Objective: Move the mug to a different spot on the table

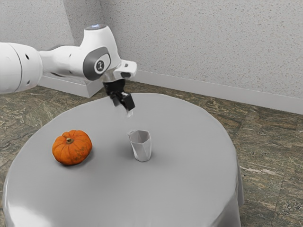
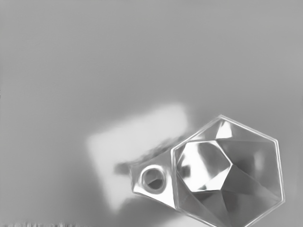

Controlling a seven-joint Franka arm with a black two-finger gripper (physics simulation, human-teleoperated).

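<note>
mug silvery grey | pumpkin orange | table plain grey | gripper black | floor mottled brown

A round grey table stands on a mottled stone floor; speckled grey walls carry a white baseboard.

One mug is counted on the tabletop. It is a faceted grey one, set upright near the middle. In the wrist view the same single mug is seen from above, with six sides counted at its rim and one ring-shaped handle at its side. One pumpkin is counted, orange and topped by one short stem, laid toward the tabletop's edge at the exterior view's left. One round tabletop is counted, draped in one grey cloth. One arm is counted, with one black gripper held above the tabletop near its far edge.
</note>
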